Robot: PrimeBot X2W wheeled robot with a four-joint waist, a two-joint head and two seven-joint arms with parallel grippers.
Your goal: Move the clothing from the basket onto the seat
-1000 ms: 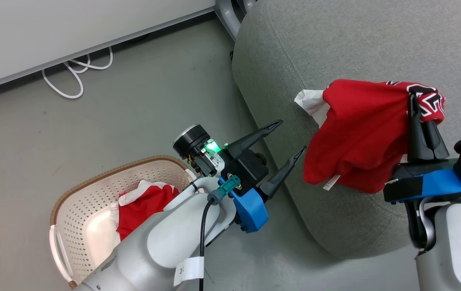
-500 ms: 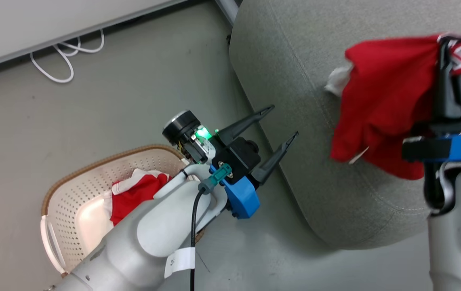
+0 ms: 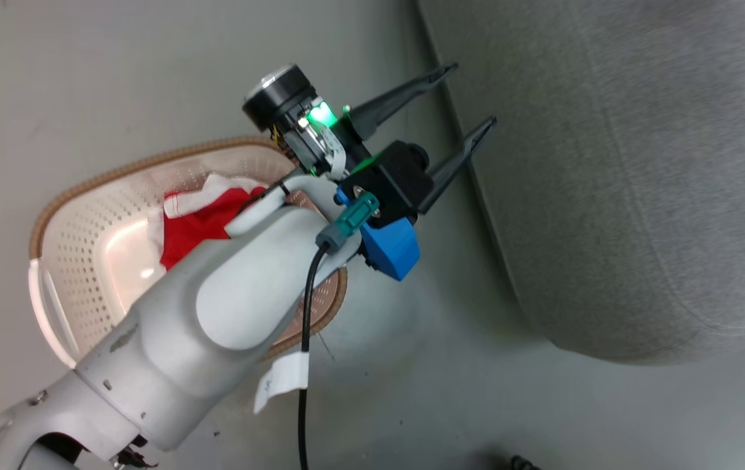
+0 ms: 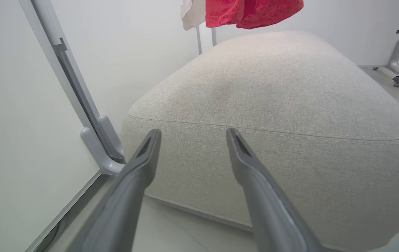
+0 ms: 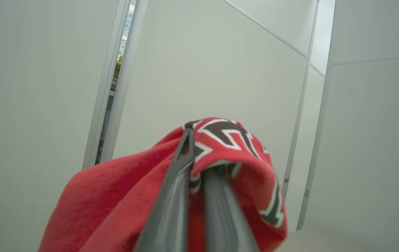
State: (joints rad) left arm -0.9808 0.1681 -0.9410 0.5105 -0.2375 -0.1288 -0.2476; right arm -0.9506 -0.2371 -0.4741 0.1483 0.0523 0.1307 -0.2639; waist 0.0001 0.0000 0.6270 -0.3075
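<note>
My right claw is shut tight on the red jersey, pinching it by the part with the black and white letters. The cloth flops over my claw tip like a hat. From my left wrist I can see the jersey hanging up high, above the far end of the seat, not touching it. My left claw is wide open and holds nothing. It sits between the basket and the side of the seat, with its tips pointing at the seat. The other red piece lies in the basket, partly hidden under my left arm.

What could go wrong? The seat is round at the edges (like a big pillow). If I let go too near an edge, I think the jersey could slip off and land on the floor. Also, the cloth is wrapped over my claw tip, so when I open up it may stick to me and not drop. Then I might drag it back off the seat when I pull away. My left claw is close to the seat's side, so a quick turn could bump it. And when I reach down for the other red piece, I could catch the basket wall and tip the basket over, because it looks light.
</note>
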